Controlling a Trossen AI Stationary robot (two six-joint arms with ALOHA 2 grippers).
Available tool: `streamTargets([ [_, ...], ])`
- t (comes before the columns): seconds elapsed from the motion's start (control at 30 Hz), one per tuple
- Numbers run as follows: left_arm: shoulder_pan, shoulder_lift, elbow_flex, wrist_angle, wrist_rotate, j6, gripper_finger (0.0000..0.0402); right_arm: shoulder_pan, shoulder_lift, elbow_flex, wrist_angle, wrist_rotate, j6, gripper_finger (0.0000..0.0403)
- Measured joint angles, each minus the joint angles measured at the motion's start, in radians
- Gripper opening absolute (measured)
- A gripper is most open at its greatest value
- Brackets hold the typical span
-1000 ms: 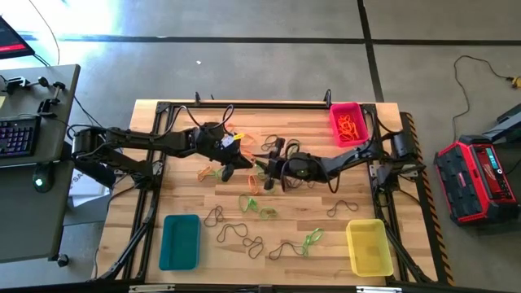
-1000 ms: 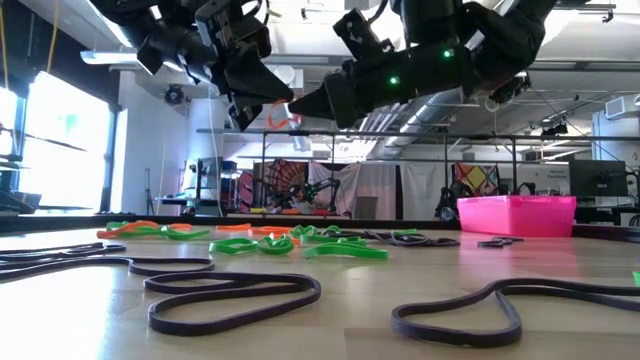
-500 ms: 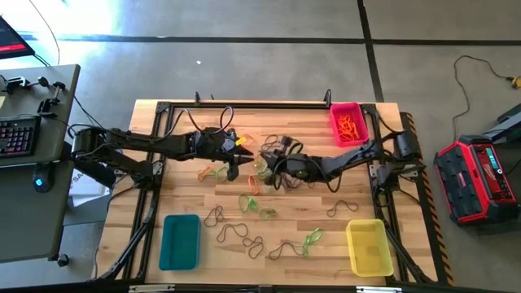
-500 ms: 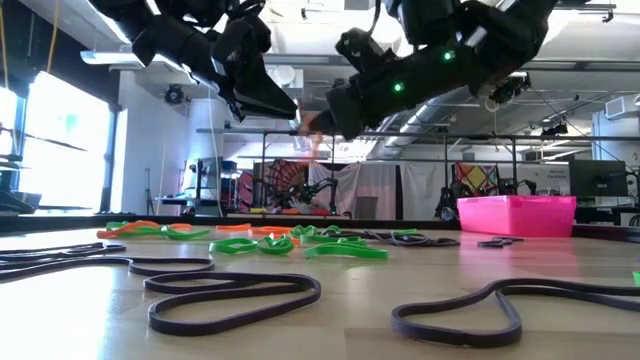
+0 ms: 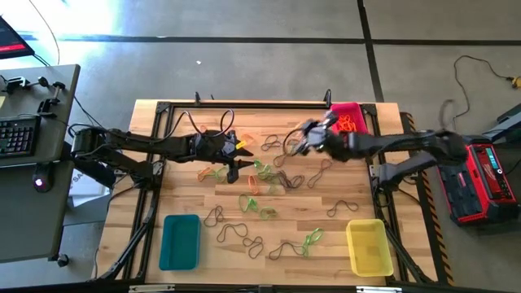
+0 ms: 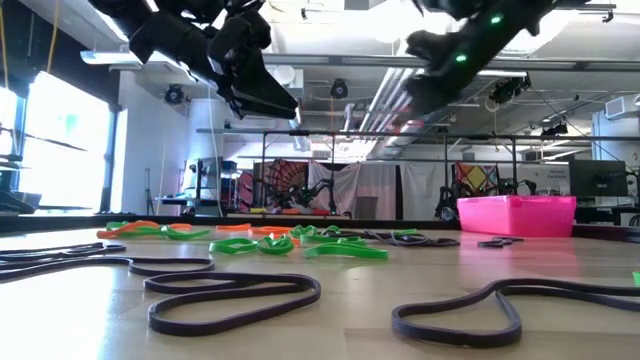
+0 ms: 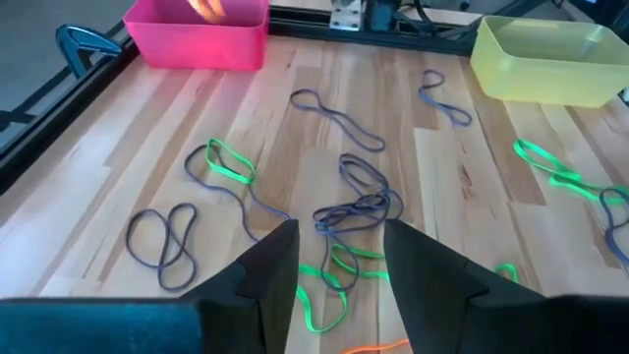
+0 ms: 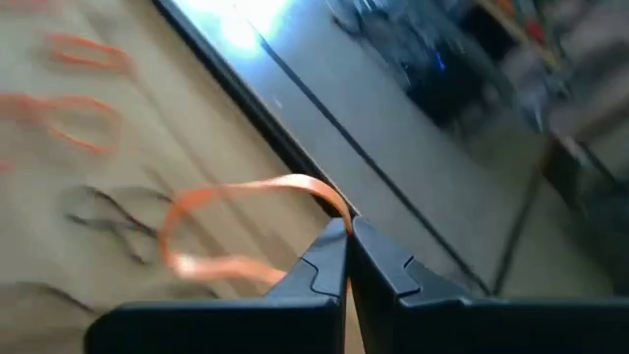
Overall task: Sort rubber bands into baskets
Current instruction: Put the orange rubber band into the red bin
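On the left, our left gripper (image 5: 234, 160) hangs over the middle of the wooden table (image 5: 179, 195), just where it was half a second ago, and the left wrist view shows its fingers (image 7: 280, 261) partly open with nothing between them. The small rectangular teal plastic basket (image 5: 180, 241) waits at the near left corner, apparently bare.

Moving across, the loose rubber bands, thin loops in green, orange and dark brown (image 5: 260, 181), lie scattered over the middle of the table.

Now the change: our right gripper (image 5: 303, 137) has swung away from the centre, where it met the left gripper a moment ago, and is sweeping toward the far right. The right wrist view shows it clenched on a thin orange rubber band (image 8: 241, 221), the loop dangling free off its tips. The handover looks done.

Ahead of it sits the small rectangular pink-red plastic basket (image 5: 361, 115) at the far right corner, orange loops already inside. We judge that is where this one goes, a short carry and a drop.

The yellow plastic basket (image 5: 366, 246) sits near right.
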Motion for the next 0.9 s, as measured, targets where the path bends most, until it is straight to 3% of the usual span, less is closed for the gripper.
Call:
streamTargets([
  [0.13,-0.001,0.0,0.0,0.0,0.0,0.001,0.0145,-0.103,-0.117,0.0,-0.241,0.035,0.133,0.0],
  [0.3,-0.001,0.0,0.0,0.0,0.0,0.001,0.0145,-0.249,-0.172,0.0,-0.452,0.032,0.268,0.0],
  [0.43,-0.001,0.0,0.0,-0.001,0.0,0.001,0.0145,-0.379,-0.17,-0.006,-0.549,-0.047,0.322,0.0],
  [0.6,-0.001,0.0,0.0,-0.004,0.0,0.001,0.0145,-0.51,-0.165,-0.091,-0.538,-0.11,0.375,0.0],
  [0.77,-0.001,0.0,0.0,-0.008,0.0,0.02,0.0145,-0.586,-0.165,-0.217,-0.405,-0.22,0.395,0.0],
  [0.9,-0.001,0.0,0.0,-0.008,0.0,0.043,0.0145,-0.62,-0.165,-0.294,-0.299,-0.24,0.444,0.0],
])
